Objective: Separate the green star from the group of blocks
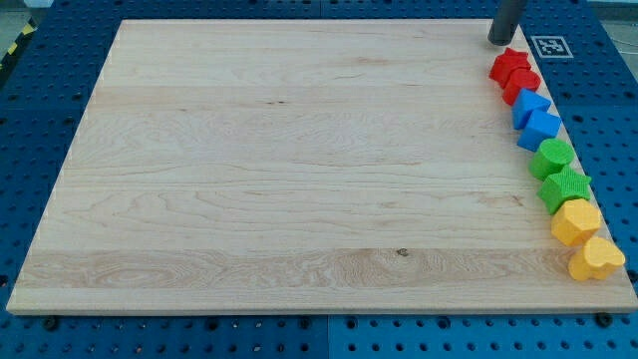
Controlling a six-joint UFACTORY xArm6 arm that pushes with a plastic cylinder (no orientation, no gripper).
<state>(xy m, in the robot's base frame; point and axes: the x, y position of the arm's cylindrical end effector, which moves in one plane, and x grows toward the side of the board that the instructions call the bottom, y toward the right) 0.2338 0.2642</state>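
The green star (565, 186) sits low on the right edge of the frame, in a tight column of blocks running down the right rim of the wooden board (279, 170). It touches a rounder green block (551, 157) just above it and a yellow block (576, 220) just below; a second yellow block, heart-like in shape (596, 259), closes the column at the lower right. Above the green pair come two blue blocks (529, 104) (539, 128), and then two red ones (509, 65) (520, 84) at the upper right. The star looks small, rigid and light, likely to slide easily on the smooth wood, though its points may catch its neighbours and make it spin when nudged off-centre. There is nothing to grip; I judge the best contact is on its right-hand face, pushing toward the frame's left, but that side lies close to the board's rim with little room. My tip (500, 40) is a plain rod with nothing to open or close; it stands at the upper right, just above the topmost red block and well apart from the star.
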